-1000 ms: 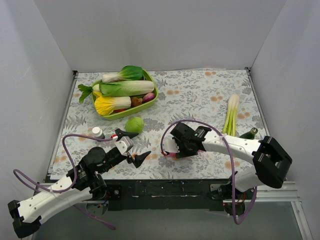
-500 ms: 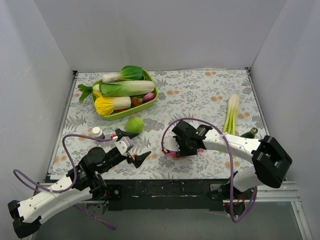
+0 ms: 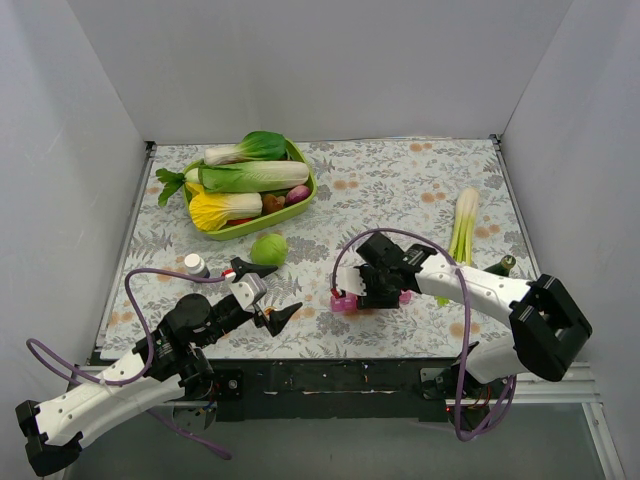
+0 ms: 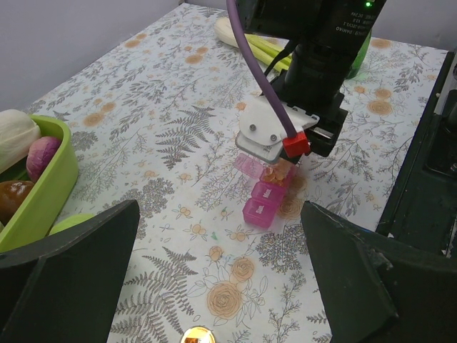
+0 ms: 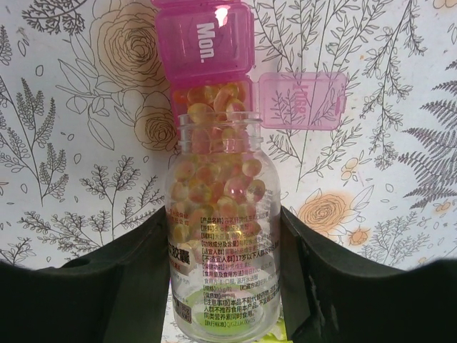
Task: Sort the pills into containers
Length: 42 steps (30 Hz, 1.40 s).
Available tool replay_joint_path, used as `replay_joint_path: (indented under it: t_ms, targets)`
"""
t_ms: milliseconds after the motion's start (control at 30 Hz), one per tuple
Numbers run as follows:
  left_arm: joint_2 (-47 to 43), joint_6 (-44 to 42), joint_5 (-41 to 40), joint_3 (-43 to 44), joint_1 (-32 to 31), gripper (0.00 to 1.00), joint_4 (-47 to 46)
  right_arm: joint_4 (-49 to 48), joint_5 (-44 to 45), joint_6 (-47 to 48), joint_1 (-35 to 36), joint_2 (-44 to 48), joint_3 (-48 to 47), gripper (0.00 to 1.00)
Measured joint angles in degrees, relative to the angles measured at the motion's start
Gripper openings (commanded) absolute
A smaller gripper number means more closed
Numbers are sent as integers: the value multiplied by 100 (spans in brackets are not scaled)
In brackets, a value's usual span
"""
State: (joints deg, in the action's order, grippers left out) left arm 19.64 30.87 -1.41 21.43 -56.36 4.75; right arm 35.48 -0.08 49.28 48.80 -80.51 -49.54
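My right gripper point(image 3: 385, 283) is shut on a small clear bottle point(image 5: 221, 243) of amber pills point(image 5: 214, 179). The bottle is tipped, its open mouth over an open cell of the pink pill-box strip point(image 5: 211, 32). That cell point(image 5: 211, 93), beside the shut "Mon." cell, holds several pills, and its lid point(image 5: 300, 100) is flipped aside. The strip lies on the mat under the gripper in the top view point(image 3: 345, 300) and the left wrist view point(image 4: 263, 204). My left gripper point(image 3: 272, 293) is open and empty, left of the strip and above the mat point(image 4: 221, 286).
A green oval bowl point(image 3: 300, 205) of vegetables stands at the back left, with a round green vegetable point(image 3: 268, 248) in front of it. A small white-capped bottle point(image 3: 195, 265) stands near the left arm. A leek point(image 3: 462, 228) and a dark green item point(image 3: 497, 267) lie at the right.
My right gripper has moved a little to the right with the bottle, so more of the left end of the pink strip now shows. The left arm has not moved.
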Motion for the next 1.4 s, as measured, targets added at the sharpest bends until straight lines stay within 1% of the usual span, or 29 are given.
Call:
replay_joint_path:
  t_ms: [267,667,967,1400]
  targets:
    - [0,0,0,0,0,98,-2,-87,-442,-4,-280,175,192,1]
    - [0,2,0,0,0,98,-2,-184,-868,-4,-503,308,341,1]
    - [0,2,17,0,0,98,-2,-260,-1150,-50,-772,470,367,1]
    - [0,2,37,0,0,98,-2,-308,-1591,-116,-1174,739,656,1]
